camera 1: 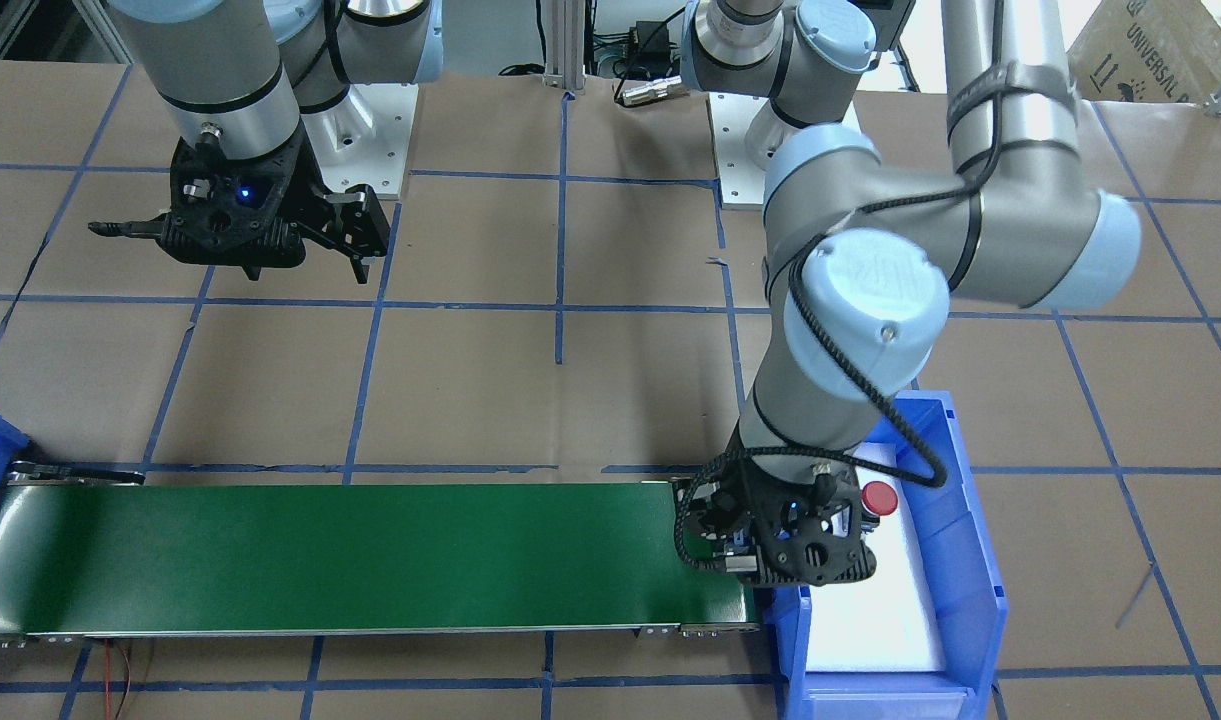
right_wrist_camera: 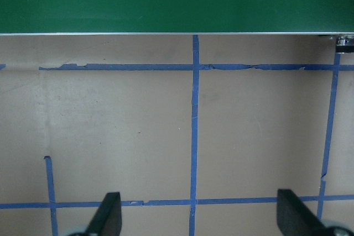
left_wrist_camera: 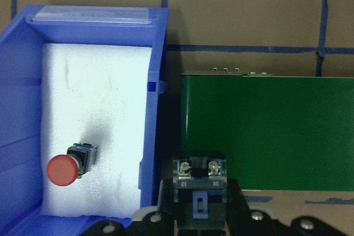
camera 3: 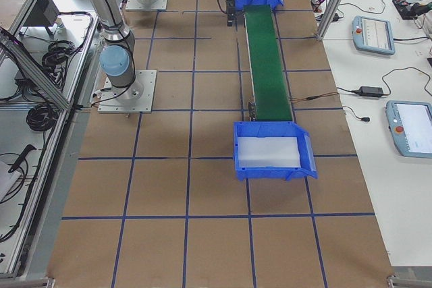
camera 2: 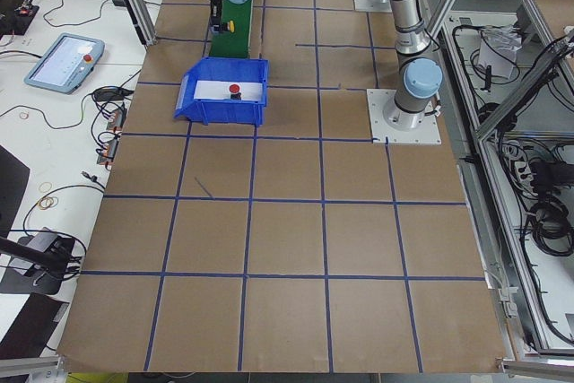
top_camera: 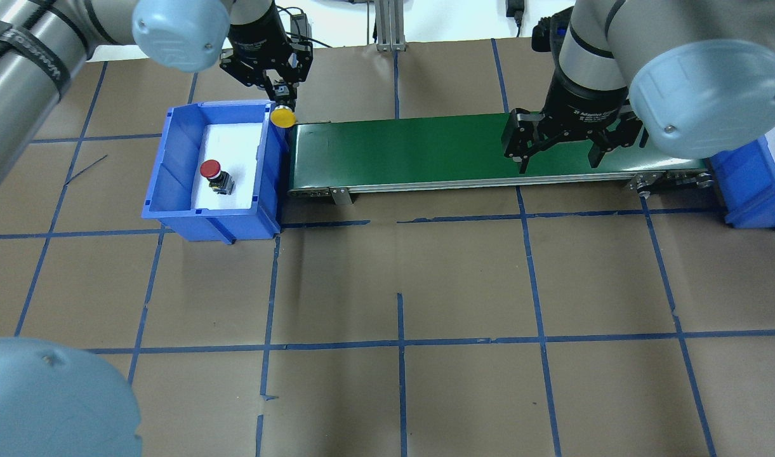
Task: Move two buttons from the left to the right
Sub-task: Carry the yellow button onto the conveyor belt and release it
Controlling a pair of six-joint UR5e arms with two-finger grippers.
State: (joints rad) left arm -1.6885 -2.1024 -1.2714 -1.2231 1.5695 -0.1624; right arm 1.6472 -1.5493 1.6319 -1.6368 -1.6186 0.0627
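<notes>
- The yellow-capped button (top_camera: 284, 117) sits in the upper left of the overhead view, over the seam between the bin wall and the belt's end. It is pinched in the left gripper (top_camera: 285, 105).
- In the left wrist view, at bottom centre, its grey-black body shows two screw terminals on the rear face, and the fingers press on its flanks.
- The red mushroom-cap button (top_camera: 212, 172) stands upright on the white foam liner (left_wrist_camera: 99, 92), left of centre in the overhead view.
- Handling, as a judgement: both look rigid and compact, and probably dense for their size. The domed caps are smooth and likely to slip, so the flat sides of the square body are the safer hold. The wide red cap may make that button roll or tip.
- The left blue bin (top_camera: 171, 165) touches the end of the green conveyor belt (top_camera: 425, 149).
- The right gripper (top_camera: 557, 158) hangs spread wide and holds nothing, beside the belt's right part.
- A second blue bin (top_camera: 749, 184) stands at the right edge.
</notes>
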